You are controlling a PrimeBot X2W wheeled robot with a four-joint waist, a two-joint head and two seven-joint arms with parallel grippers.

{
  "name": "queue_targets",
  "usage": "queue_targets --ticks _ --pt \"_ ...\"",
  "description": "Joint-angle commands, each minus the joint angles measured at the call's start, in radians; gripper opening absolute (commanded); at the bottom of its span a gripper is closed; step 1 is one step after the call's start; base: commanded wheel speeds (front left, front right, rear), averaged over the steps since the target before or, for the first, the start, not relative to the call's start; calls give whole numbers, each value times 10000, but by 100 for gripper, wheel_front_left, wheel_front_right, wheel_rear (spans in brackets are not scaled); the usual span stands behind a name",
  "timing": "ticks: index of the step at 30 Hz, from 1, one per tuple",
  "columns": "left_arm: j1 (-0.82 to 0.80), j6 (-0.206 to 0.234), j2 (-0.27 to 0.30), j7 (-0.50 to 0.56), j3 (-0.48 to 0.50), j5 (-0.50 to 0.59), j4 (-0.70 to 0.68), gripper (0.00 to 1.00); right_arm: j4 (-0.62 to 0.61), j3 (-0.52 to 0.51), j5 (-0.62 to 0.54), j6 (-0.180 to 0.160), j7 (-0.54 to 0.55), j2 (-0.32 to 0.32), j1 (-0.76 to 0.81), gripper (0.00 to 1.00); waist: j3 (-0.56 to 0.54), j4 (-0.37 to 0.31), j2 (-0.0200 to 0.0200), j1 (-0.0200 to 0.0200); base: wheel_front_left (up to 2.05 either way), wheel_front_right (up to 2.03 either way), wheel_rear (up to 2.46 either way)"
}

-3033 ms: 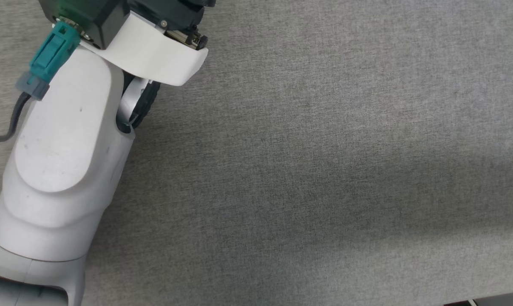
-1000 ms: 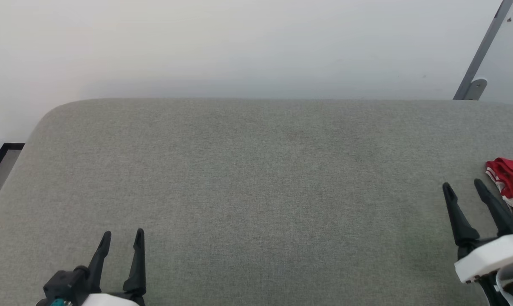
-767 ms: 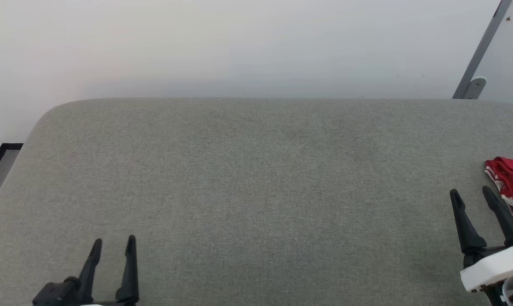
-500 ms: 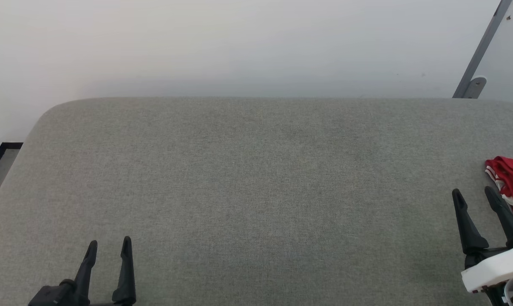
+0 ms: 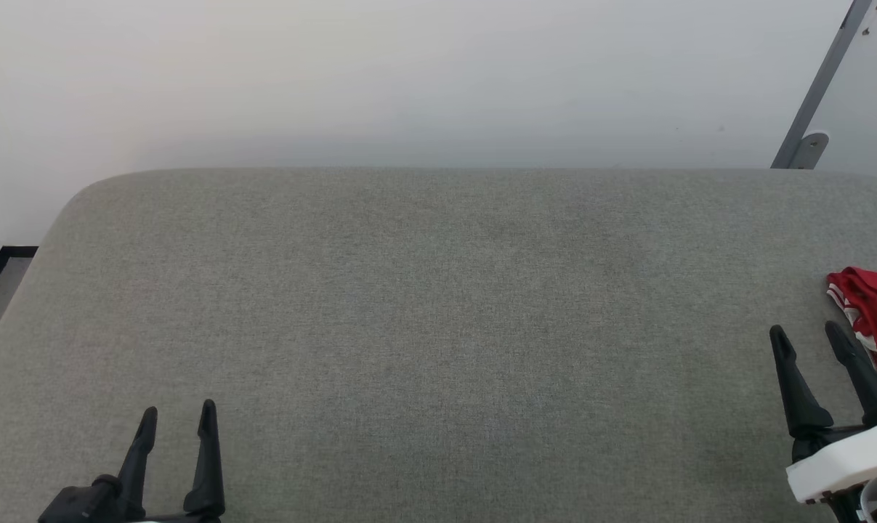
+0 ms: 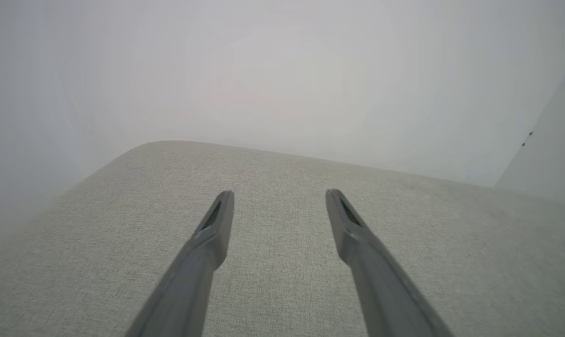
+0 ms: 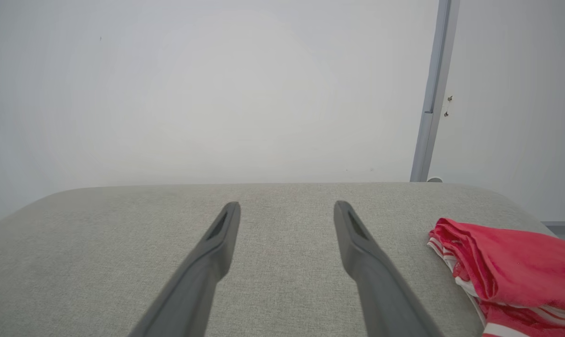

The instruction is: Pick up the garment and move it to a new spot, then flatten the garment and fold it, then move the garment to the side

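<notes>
Red cloth with white-striped trim, the garment (image 5: 868,301) lies in a low heap at the far right of the grey counter (image 5: 438,290). It runs off the right edge of the head view, so its full outline cannot be seen. Whether the heap is a loose bundle or a rough fold is hard to judge (the right wrist view shows layered edges and soft rolls, but no number and no clean square). The scene therefore fits two stages. Either the garment is waiting at the side to be picked up and carried to a new spot, or it has been folded and set aside with the work over. The left end effector (image 5: 179,408) hovers over the near left of the counter, opened wide with nothing in it, well apart from the garment. The right end effector (image 5: 804,330) hangs at the near right, likewise opened wide and holding nothing. The garment lies just beside it, to its right and a little farther off, and as far as the views show the two are close but not touching.
</notes>
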Motion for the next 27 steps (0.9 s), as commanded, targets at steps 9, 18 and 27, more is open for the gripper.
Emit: queue_targets --ticks 9,18,27 --pt "-9 -1 -176 223 27 -750 377 0 263 11 609 -2 181 433 136 0 12 -11 -1 0 0 0 0" --pt "-334 -3 -224 658 87 -2318 501 0 280 -187 1900 -2 554 791 4 0 33 -36 -1 0 0 0 0" --pt "-588 -4 -264 1010 137 -3579 600 0 295 -350 2940 -2 850 1081 -98 0 52 -59 -1 0 0 0 0"
